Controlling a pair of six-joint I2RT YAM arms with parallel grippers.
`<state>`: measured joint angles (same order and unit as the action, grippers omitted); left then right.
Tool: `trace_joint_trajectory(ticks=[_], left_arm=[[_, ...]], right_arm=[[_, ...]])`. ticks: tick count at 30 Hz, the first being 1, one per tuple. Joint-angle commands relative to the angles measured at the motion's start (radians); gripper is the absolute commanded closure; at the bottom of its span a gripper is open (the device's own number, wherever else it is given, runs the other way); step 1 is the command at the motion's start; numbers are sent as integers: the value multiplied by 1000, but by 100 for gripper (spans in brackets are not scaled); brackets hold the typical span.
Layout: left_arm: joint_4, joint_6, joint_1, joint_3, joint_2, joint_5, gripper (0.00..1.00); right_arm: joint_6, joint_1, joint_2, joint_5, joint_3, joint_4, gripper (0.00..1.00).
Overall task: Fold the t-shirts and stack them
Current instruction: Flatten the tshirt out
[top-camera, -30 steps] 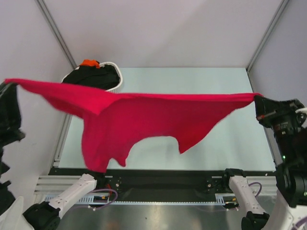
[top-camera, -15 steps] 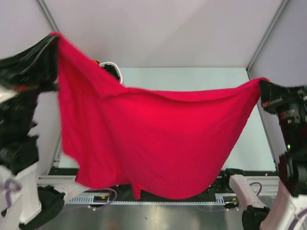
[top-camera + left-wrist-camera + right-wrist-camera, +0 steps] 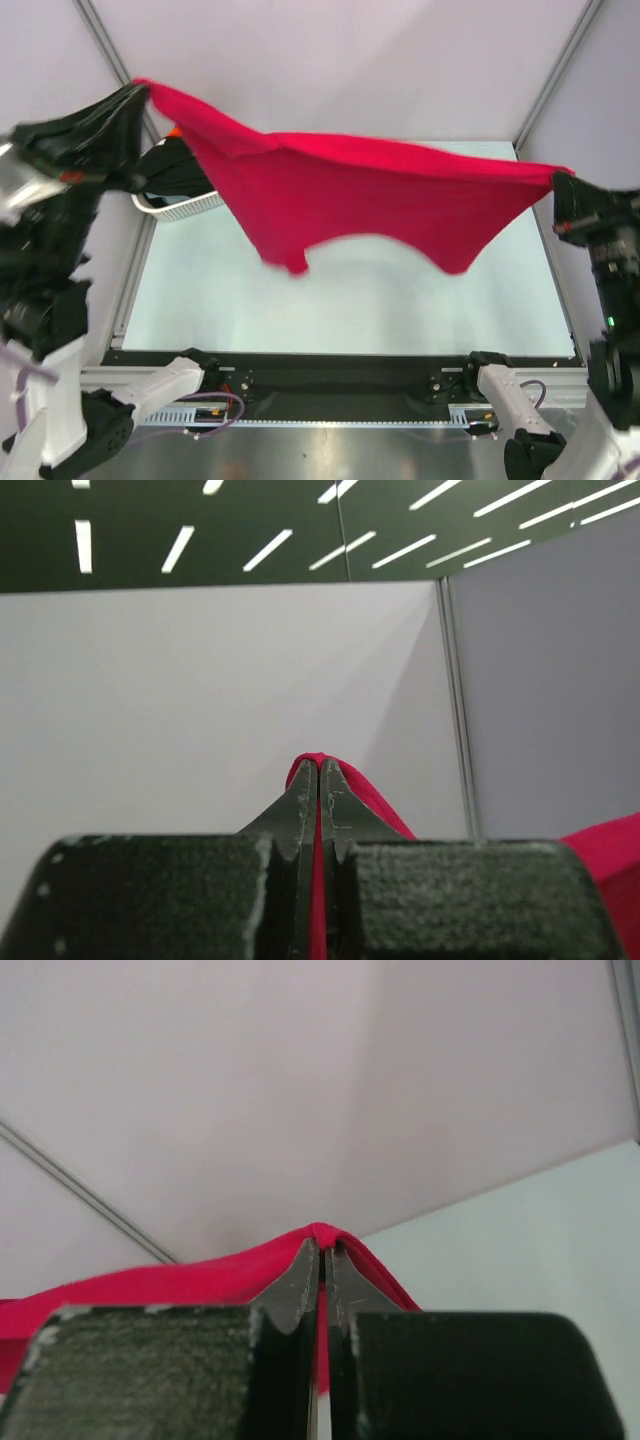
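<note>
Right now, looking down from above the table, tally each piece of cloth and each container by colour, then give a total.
red shirt: 1
black cloth: 1
orange cloth: 1
white basket: 1
Total: 4

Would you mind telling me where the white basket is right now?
In the top view, the white basket sits at the far left corner of the table, holding dark clothes, partly hidden behind the raised red t-shirt.
</note>
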<state>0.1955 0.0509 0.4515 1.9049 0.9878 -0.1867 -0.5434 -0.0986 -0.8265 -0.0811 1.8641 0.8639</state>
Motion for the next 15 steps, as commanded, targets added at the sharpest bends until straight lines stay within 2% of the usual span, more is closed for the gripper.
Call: trace_joint_trajectory(ticks=[1,10,15], left_arm=[[-67,-14,6,-10,-106,-3,100],[-42,-45,6,-6,-209,0,100],[-65,-43,6,-38,-183,30,100]], right_arm=[[34,-4,53,-14,78,46,100],[25,-3,72,-43,204,107,100],[22,-4,63,-29,146,55,100]])
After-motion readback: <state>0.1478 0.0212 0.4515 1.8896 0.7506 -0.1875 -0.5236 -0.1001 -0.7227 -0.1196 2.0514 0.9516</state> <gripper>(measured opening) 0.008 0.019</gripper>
